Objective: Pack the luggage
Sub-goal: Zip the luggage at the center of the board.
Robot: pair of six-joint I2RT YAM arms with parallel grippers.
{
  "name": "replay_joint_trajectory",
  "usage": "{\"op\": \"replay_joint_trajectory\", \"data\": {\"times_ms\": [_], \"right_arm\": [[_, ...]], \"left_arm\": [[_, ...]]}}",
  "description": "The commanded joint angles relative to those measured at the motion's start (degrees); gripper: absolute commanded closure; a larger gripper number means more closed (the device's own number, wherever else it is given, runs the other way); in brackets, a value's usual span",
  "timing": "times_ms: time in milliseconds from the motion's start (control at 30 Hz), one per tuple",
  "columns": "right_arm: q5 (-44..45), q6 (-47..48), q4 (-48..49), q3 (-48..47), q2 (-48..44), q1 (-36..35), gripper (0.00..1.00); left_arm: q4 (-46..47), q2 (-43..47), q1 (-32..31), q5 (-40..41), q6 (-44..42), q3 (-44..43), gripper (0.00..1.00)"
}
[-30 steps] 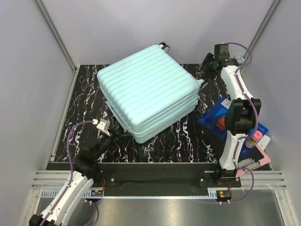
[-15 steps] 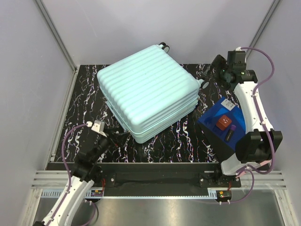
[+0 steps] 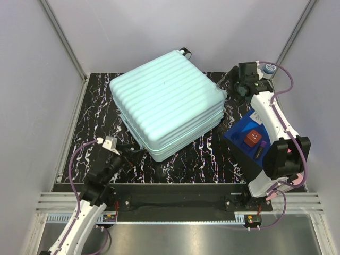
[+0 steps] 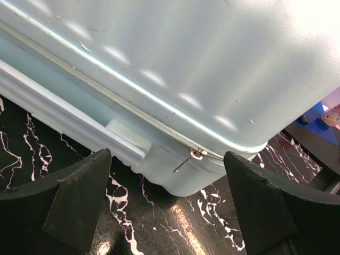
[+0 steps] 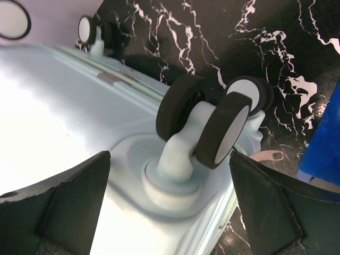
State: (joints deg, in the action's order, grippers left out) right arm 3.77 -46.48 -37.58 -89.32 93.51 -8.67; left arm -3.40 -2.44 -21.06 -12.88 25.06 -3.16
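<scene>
The luggage [image 3: 167, 101] lies shut and flat on the black marbled counter [image 3: 95, 106], ribbed shell up and turned at an angle.

The left tool [image 3: 126, 154] sits low over the counter, just beside the luggage's near corner. It is spread wide with nothing between its jaws. In the left wrist view its fingers [image 4: 79, 202] frame the luggage's zipped seam. A small metal zipper pull [image 4: 190, 158] hangs at the rounded corner, apart from both fingers.

The right tool [image 3: 236, 87] hovers at the luggage's right corner, also spread wide and holding nothing. In its wrist view a twin wheel [image 5: 212, 125] on a mint stem stands between the fingers without touching them.

A flat blue box [image 3: 236, 137] lies on the counter to the right of the luggage, near its right side, with a small red item [image 3: 253, 138] on top.
</scene>
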Motion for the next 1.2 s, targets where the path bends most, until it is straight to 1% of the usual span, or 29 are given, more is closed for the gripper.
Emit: {"op": "replay_joint_trajectory", "data": {"times_ms": [0,167,367,500,533,600,633,733,767,800,900,933,1133,1167], "right_arm": [[4.23,-6.07,2.59,2.92,1.23,-1.18,0.00],[6.51,-11.34,5.67,4.50,2.02,-1.70,0.00],[6.60,-13.81,8.93,3.98,4.91,-1.88,0.02],[5.73,-13.64,10.86,3.27,6.85,-1.88,0.22],[5.63,-13.55,11.30,3.19,7.12,-1.88,0.36],[5.55,-13.20,12.09,2.92,7.91,-1.88,0.49],[5.55,-13.02,12.27,2.75,8.08,-1.88,0.65],[5.81,-11.97,12.36,1.61,8.88,-1.79,0.85],[5.81,-11.19,12.36,0.56,9.57,-1.71,0.95],[5.64,-10.74,12.36,0.03,10.02,-1.62,1.00],[4.24,-9.16,11.83,-2.96,12.21,-0.74,1.00],[3.97,-9.07,11.74,-3.66,12.74,-0.39,1.00],[2.12,-7.14,10.69,-9.29,17.57,2.07,1.00],[1.77,-6.44,10.51,-11.04,18.88,2.34,1.00]], "left_arm": [[1.82,1.03,-0.21,-0.65,-0.19,1.23,0.07],[2.08,0.94,-0.21,-1.00,-0.27,1.31,0.07],[2.08,1.29,-0.21,-1.18,-0.36,1.49,0.06],[2.08,1.47,-0.21,-1.53,-0.36,1.49,0.06],[2.17,1.64,-0.21,-1.62,-0.45,1.58,0.06],[2.26,2.00,-0.21,-2.14,-0.54,1.66,0.07],[2.26,2.08,-0.21,-2.41,-0.54,1.75,0.07],[2.52,2.17,-0.21,-3.55,-0.80,1.93,0.07],[2.69,2.17,-0.21,-3.72,-0.89,2.10,0.07],[2.78,2.26,-0.21,-4.51,-0.98,2.19,0.07],[3.14,2.26,-0.21,-6.44,-1.42,2.28,0.07],[4.96,2.09,-0.21,-6.89,-1.42,2.28,0.07],[10.24,-3.27,-0.38,-9.18,-1.59,2.46,0.08],[11.12,-5.28,-0.30,-9.35,-1.77,2.46,0.08]]}}
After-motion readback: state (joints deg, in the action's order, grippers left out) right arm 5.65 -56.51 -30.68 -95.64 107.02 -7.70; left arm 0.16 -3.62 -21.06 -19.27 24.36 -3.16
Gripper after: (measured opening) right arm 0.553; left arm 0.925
